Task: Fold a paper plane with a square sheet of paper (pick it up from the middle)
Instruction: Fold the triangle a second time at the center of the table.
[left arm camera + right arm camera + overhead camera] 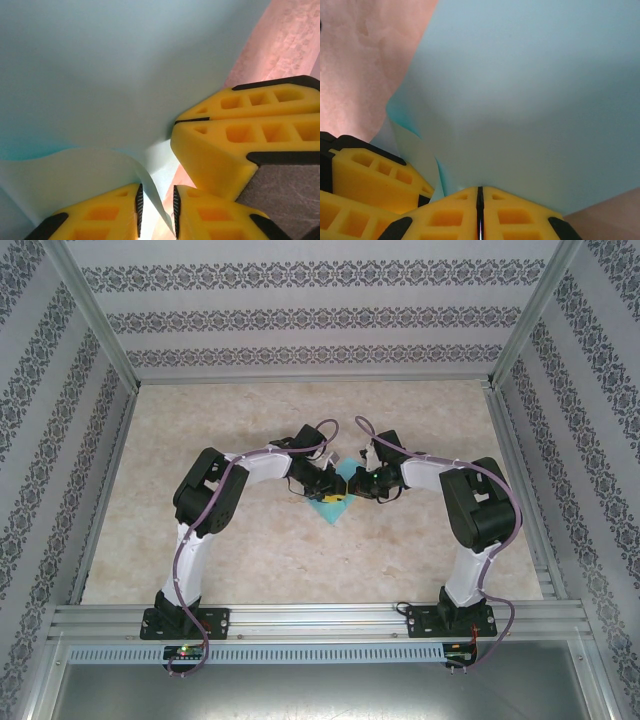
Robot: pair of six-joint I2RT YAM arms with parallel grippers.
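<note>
While clamping square sheet of paper in right pincer, with left pincer parted around its edge, hold steady, avoid tugging, keep layers aligned before creasing.

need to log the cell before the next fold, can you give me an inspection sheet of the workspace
surface: marbled beige table
job's things: turquoise paper sheet, curved, between the two pincers at mid-table
clutter: nothing seen
pincers: left pincer jaws slightly apart, a paper edge in the gap; right pincer shut on the paper sheet
cables: purple cable looped along each arm
surroundings: patterned walls, aluminium frame at the near edge
</note>
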